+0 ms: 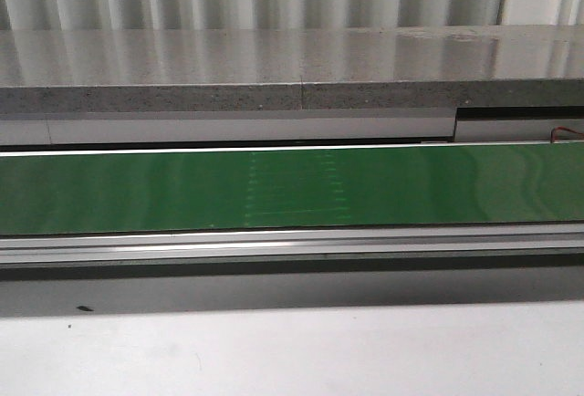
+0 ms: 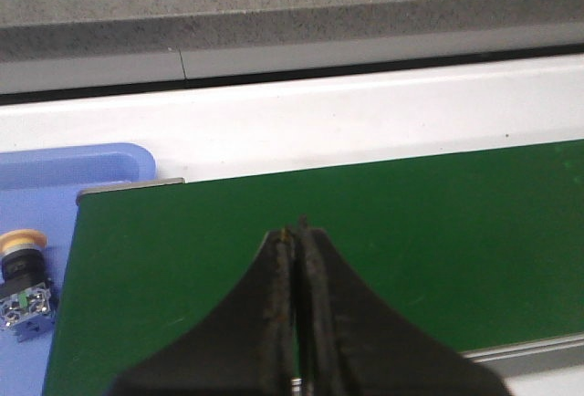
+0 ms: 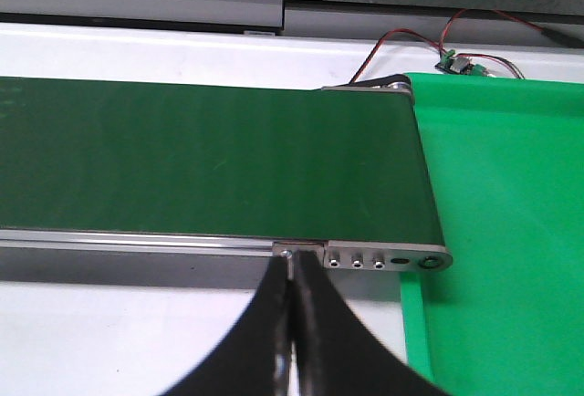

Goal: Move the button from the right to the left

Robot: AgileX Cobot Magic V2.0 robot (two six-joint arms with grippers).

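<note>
Both tools are closed and empty: left tool over the belt, right tool at the belt's near rail. The button lies in the blue tray, beside the left tool, beyond the belt end, probably already delivered.

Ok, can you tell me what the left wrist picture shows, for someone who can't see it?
The left gripper, fingers pressed shut and empty, hangs above a green conveyor belt. Past the belt's end, a yellow-headed button lies on its side in a blue tray.
</note>
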